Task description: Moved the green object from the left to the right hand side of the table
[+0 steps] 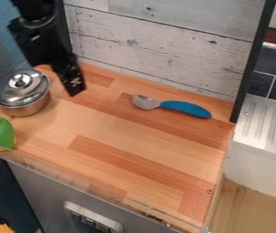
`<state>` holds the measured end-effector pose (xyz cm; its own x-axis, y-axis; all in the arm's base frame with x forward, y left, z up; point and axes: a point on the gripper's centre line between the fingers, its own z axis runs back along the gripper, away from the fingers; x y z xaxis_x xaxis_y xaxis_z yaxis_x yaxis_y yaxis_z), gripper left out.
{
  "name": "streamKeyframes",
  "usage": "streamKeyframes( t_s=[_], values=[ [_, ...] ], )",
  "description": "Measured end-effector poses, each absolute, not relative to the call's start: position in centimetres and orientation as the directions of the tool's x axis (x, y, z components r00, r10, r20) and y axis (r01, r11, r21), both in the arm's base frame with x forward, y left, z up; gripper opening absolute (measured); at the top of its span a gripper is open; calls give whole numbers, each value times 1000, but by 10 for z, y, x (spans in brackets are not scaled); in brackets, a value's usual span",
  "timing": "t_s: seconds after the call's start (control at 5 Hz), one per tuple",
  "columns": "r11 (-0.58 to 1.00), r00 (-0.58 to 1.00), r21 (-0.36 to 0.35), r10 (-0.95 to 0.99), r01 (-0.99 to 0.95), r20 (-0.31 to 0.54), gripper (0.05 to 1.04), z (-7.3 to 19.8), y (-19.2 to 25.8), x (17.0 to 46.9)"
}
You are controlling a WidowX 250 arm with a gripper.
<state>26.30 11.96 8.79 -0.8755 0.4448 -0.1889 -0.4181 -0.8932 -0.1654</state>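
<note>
Hanging above the back left of the tabletop (112, 129), the gripper (76, 88) is near the lidded metal pot (25, 107); how far it is open, or whether it has hold of anything, cannot be told. The green object (1, 133) sits at the left front edge, apart from the gripper. A blue-handled spoon (186, 108) lies toward the back right.

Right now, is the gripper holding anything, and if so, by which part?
Nothing is held, as far as I can see. The gripper hangs by the lidded metal pot, away from the green object and blue-handled spoon.
</note>
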Motion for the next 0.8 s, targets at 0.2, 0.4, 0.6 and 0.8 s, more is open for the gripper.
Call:
streamKeyframes(
  t_s=[0.2, 0.4, 0.6, 0.8],
  values=[
    [-938, -933, -182, 324, -296, -157, 1001, 79, 149, 251],
    [-957, -960, -183, 251, -226, -124, 1001, 73, 171, 235],
    [-972, -977, -155, 191, -176, -90, 1001, 70, 180, 218],
    [-986, -989, -120, 123, -114, -77, 1001, 64, 186, 203]
  ],
)
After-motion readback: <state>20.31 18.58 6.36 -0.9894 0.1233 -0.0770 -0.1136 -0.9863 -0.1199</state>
